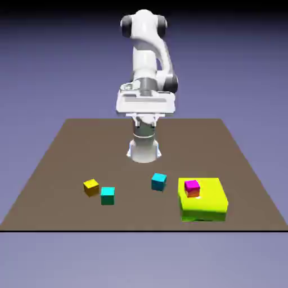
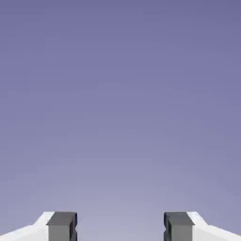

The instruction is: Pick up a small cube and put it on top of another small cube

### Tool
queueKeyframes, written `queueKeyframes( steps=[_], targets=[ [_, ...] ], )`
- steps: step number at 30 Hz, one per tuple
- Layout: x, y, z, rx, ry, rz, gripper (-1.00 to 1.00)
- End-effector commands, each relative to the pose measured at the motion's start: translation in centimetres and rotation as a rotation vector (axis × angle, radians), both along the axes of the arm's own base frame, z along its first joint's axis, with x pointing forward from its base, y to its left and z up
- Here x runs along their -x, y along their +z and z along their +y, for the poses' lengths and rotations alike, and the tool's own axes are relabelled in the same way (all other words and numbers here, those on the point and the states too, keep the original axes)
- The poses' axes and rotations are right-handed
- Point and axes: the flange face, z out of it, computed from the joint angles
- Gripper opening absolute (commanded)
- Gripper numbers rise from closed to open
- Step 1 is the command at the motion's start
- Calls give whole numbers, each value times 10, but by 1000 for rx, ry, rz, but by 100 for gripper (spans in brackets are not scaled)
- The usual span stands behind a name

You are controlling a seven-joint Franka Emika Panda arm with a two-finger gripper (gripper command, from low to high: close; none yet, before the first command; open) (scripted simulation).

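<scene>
While the tool (image 2: 120,228) hangs with fingers apart, cubes wait.
Pink cube (image 1: 192,185) sits atop yellow block (image 1: 203,201).

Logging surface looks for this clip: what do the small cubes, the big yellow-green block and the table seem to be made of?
All rendered, so material is a guess. The yellow cube, two cyan cubes and magenta cube look like matte painted plastic: flat colour, no highlights. The yellow-green block reads the same, saturated and grainless. The table is a uniform matte brown, without visible wood grain.
</scene>
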Motion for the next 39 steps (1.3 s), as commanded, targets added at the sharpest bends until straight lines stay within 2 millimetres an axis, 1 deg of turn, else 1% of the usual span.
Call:
queueKeyframes(
  steps=[1, 4, 7, 12, 15, 18, 21, 24, 25, 28, 31, 32, 33, 36, 39],
  targets=[
    [-5, -12, -7, 12, 17, 44, 0],
    [-16, -51, -27, 51, 70, 177, 0],
    [-23, -91, -47, 92, 128, 312, 0],
    [-21, -157, -85, 166, 230, 539, 0],
    [-13, -193, -110, 211, 292, 676, 0],
    [-1, -223, -137, 256, 354, 814, 0],
    [14, -246, -167, 301, 414, 953, 0],
    [31, -261, -196, 342, 467, 1087, 0],
    [31, -261, -196, 342, 467, 1087, 0],
    [36, -292, -202, 347, 466, 1085, 0],
    [47, -327, -207, 343, 466, 1087, 0],
    [47, -327, -207, 343, 466, 1087, -100],
    [47, -327, -207, 343, 466, 1087, -100],
    [36, -292, -202, 347, 466, 1085, -100],
    [31, -261, -196, 342, 467, 1087, -100]
  ],
)
